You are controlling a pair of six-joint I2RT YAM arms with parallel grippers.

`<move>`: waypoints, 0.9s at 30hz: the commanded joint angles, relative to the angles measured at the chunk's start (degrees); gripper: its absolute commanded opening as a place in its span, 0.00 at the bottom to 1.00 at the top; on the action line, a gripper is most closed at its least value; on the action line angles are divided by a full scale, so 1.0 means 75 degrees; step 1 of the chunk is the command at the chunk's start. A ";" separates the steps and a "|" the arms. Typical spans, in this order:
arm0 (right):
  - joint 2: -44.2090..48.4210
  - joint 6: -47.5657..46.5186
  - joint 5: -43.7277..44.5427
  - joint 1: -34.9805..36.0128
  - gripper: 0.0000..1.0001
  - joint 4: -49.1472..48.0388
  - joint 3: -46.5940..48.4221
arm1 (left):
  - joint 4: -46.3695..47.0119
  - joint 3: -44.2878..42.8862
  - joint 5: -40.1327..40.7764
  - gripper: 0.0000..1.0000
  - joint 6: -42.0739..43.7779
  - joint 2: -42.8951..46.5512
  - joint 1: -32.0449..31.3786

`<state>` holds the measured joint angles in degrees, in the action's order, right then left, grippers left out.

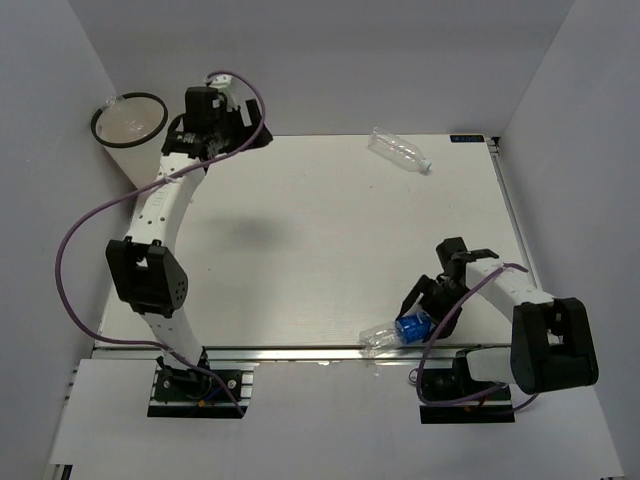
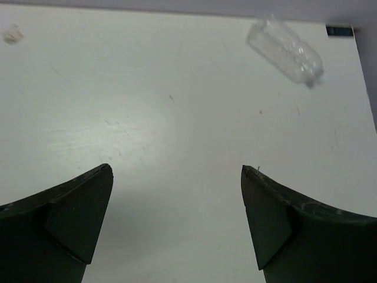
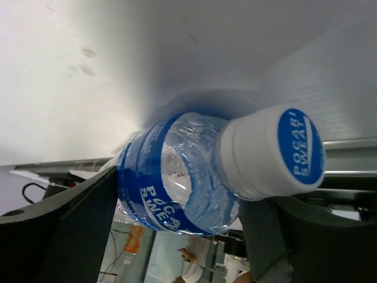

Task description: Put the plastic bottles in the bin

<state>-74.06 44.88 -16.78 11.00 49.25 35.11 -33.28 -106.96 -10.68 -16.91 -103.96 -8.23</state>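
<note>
A clear plastic bottle with a blue label and a blue-and-white cap (image 1: 398,330) (image 3: 171,177) lies at the table's near edge. My right gripper (image 1: 425,310) (image 3: 179,194) is open around it, one finger on each side and close against it. A clear unlabelled bottle (image 1: 398,150) (image 2: 285,52) lies on its side at the far right of the table. The white bin (image 1: 128,118) with a black rim ring stands off the far left corner. My left gripper (image 1: 205,135) (image 2: 175,170) hangs open beside the bin, with nothing between its fingers.
White walls close in on the table's left, back and right sides. A metal rail (image 1: 300,352) runs along the near edge, just under the blue-labelled bottle. A purple cable (image 1: 75,235) loops off the left arm.
</note>
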 commanded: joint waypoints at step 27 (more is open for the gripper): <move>-0.2336 -0.1156 -0.1372 0.1087 0.22 -0.3920 0.6215 | 0.1955 0.2907 -0.3124 0.98 -0.0360 0.0281 -0.3285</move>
<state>-91.57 37.08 -24.45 18.68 18.46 77.71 -13.52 -79.99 -38.98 -24.40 -102.06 -30.35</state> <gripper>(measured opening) 0.520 0.984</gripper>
